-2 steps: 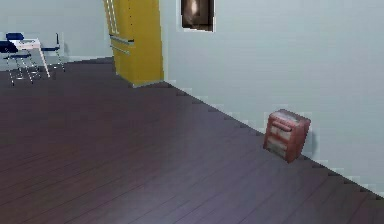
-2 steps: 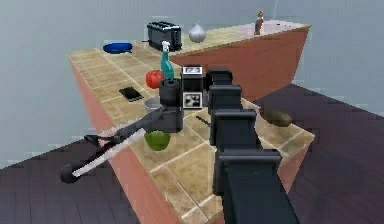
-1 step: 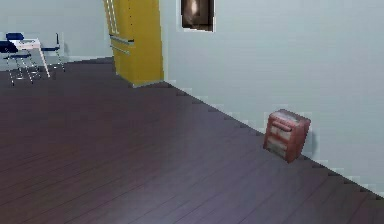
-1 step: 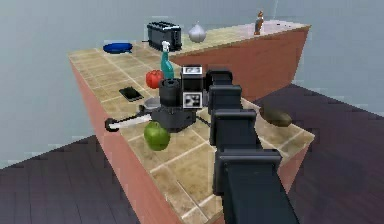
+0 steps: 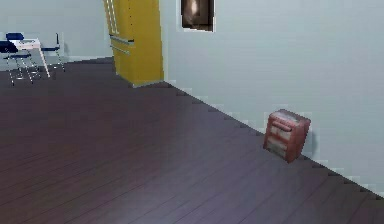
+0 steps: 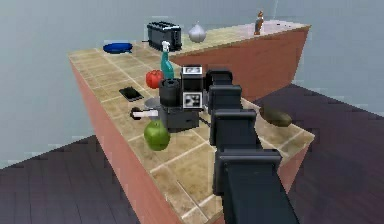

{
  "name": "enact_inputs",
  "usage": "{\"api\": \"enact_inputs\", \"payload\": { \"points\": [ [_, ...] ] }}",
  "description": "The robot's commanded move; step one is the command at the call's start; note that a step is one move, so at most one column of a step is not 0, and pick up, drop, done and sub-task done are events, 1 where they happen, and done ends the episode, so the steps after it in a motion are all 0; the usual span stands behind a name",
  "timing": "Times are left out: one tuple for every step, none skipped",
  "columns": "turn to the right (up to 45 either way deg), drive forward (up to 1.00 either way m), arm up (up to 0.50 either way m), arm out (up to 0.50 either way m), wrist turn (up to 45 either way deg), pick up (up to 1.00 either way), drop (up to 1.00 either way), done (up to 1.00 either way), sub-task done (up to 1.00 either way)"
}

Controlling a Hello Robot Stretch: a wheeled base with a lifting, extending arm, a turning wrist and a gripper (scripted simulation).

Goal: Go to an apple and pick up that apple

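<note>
Gripper: dark two-finger gripper at the far end of the dark square-bar arm, above the tan tiled countertop. Its opening cannot be told. Nor can it be told whether it has hold of anything, since things lie on the counter right at it.
Apple: round green apple on the countertop, just beside the gripper toward the near edge; whether they touch cannot be told.
Red fruit: round red fruit farther out, next to a teal spray bottle.
Other counter things: black toaster, blue dish, flat black phone.
Ahead: dark plank floor, small reddish-brown box against the pale wall, yellow cabinet.
</note>
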Motion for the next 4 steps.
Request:
{"api": "enact_inputs", "payload": {
  "points": [
    [0.0,0.00,-0.10,0.00,0.0,0.00,0.00,0.00,0.00],
    [0.0,0.00,0.00,0.00,0.0,1.00,0.00,0.00,0.00],
    [0.0,0.00,0.10,0.00,0.0,0.00,0.00,0.00,0.00],
    [0.0,0.00,0.00,0.00,0.0,0.00,0.00,1.00,0.00]
  ]
}}
